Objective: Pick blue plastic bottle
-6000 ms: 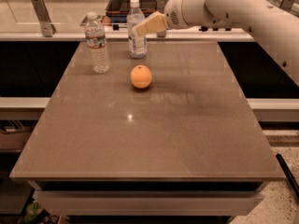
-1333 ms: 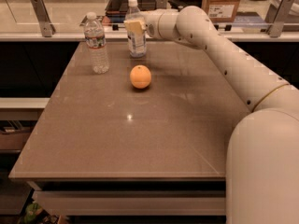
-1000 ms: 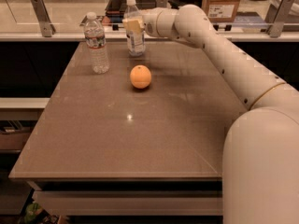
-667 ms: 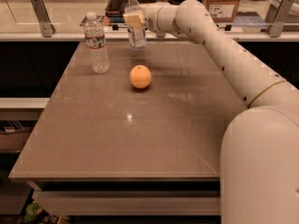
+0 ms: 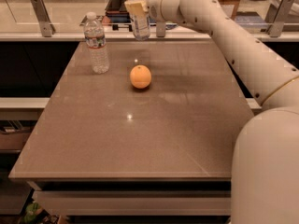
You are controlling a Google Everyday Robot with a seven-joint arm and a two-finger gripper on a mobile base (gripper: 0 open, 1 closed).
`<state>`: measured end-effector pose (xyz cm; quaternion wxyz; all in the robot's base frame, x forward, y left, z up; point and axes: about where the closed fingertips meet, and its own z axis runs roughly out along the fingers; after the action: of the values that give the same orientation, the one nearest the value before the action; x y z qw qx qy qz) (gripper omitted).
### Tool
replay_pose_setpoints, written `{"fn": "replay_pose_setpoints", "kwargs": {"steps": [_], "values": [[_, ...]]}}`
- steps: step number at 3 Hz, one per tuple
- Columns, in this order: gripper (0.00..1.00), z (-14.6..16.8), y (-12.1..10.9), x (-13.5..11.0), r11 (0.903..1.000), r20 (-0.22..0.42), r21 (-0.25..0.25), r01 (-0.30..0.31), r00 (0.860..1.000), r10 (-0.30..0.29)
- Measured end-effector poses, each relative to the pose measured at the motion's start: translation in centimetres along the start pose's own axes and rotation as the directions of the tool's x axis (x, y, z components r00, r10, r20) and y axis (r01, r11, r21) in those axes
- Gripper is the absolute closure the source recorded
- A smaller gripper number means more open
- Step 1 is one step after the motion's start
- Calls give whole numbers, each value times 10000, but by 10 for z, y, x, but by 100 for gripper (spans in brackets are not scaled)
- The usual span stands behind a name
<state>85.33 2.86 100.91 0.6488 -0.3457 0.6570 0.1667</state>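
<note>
Camera view is showing us the gripper (image 5: pixel 137 7) at the far edge of the table (image 5: pixel 140 143), with its arm reaching in from the right. Its fingers are closing around the upper body of the blue plastic bottle (image 5: pixel 140 28) and holding it upright. What is changing is mainly how far back the bottle is. A second ago the bottle was standing on the tabletop behind the orange (image 5: pixel 140 76); now we are seeing its base hanging clear of the surface, up against the counter behind, and its cap is nearly reaching the top of the frame. The clear ribbed bottle (image 5: pixel 97 43) is sitting where it was at the far left, and the orange is lying where it did.

We are judging the pick as essentially made, since the bottle's weight is now riding on the fingers alone. What we are watching for is slip, as smooth plastic can slide in a pinch grip.
</note>
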Motion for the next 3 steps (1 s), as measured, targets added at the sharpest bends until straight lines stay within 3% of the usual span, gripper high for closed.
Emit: {"fn": "replay_pose_setpoints", "kwargs": {"steps": [3], "values": [[100, -41, 5, -63, 9944, 565, 158, 1041, 9929, -1048]]}}
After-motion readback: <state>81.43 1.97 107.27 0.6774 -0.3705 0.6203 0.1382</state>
